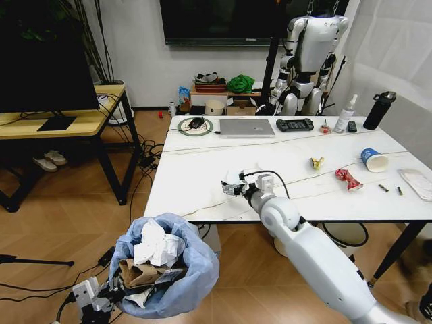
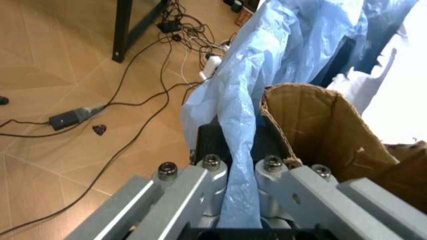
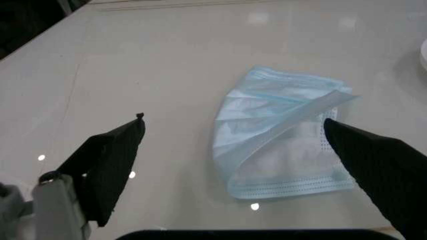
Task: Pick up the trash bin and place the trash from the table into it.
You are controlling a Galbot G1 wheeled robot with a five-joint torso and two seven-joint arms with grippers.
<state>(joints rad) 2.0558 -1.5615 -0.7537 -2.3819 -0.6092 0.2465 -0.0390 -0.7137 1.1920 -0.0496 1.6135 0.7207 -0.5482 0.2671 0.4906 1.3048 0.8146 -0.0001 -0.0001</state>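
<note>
Left tool [image 2: 237, 200] clamped on trash bin [image 1: 177, 270] bag; right tool [image 3: 233, 145] wide over half-hidden face mask [image 3: 280, 150].

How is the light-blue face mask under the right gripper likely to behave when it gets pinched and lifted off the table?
The face mask looks thin, pleated and partly folded over, so it will probably flop and unfold when lifted. It seems very light. Lying flat on the glossy table, it may slide rather than catch as the open right gripper closes. The left gripper is clamped on the trash bin liner.

Herringbone wood floor [image 1: 61, 236], white wall [image 1: 142, 61], yellow-wood desk [image 1: 74, 121] at left.
</note>
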